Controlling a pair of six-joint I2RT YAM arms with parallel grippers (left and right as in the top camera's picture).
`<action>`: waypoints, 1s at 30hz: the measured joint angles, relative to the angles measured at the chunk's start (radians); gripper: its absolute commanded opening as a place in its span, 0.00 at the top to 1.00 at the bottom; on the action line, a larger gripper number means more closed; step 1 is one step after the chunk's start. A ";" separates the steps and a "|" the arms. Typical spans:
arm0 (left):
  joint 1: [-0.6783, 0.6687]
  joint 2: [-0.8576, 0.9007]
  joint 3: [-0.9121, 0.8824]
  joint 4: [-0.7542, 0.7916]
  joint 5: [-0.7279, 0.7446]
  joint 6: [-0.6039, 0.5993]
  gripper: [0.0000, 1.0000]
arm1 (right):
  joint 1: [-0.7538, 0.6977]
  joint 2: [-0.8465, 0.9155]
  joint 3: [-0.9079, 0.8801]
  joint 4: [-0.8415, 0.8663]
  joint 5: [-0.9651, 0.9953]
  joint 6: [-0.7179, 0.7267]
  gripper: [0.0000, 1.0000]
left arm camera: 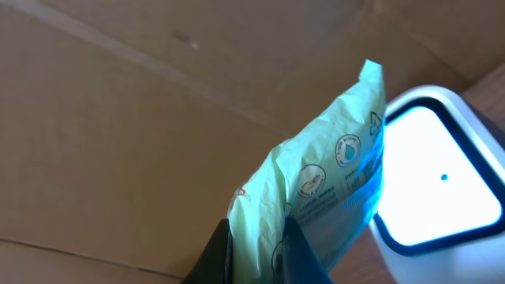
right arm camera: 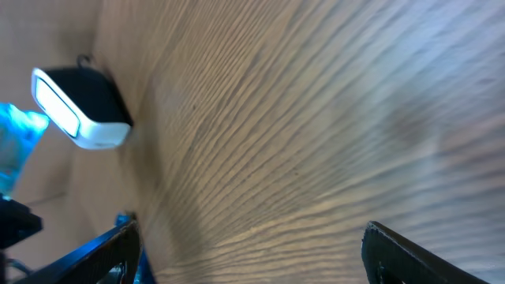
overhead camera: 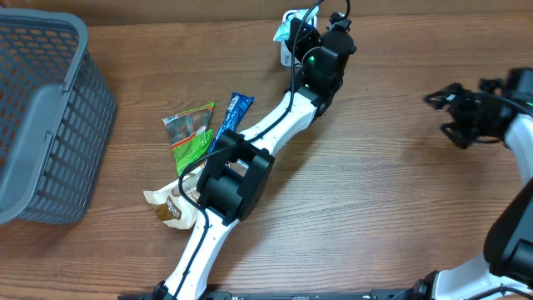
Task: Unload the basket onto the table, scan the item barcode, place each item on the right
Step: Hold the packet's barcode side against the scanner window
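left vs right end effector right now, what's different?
Grip: the left end effector is shut on a pale green plastic pouch; the right end effector is open and holds nothing.
Place: the left end effector holds the pouch beside the white-rimmed barcode scanner at the table's far edge; the right end effector hovers over bare wooden table, apart from the scanner.
Shared: both have dark fingers.
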 measured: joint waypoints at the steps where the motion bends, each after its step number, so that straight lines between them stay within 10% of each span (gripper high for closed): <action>1: 0.002 0.000 0.000 0.028 -0.003 0.013 0.96 | -0.017 0.000 0.000 -0.004 -0.014 -0.002 0.10; 30: 0.023 0.058 0.000 0.267 0.160 0.393 0.96 | 0.050 0.000 0.000 0.005 -0.072 -0.092 0.09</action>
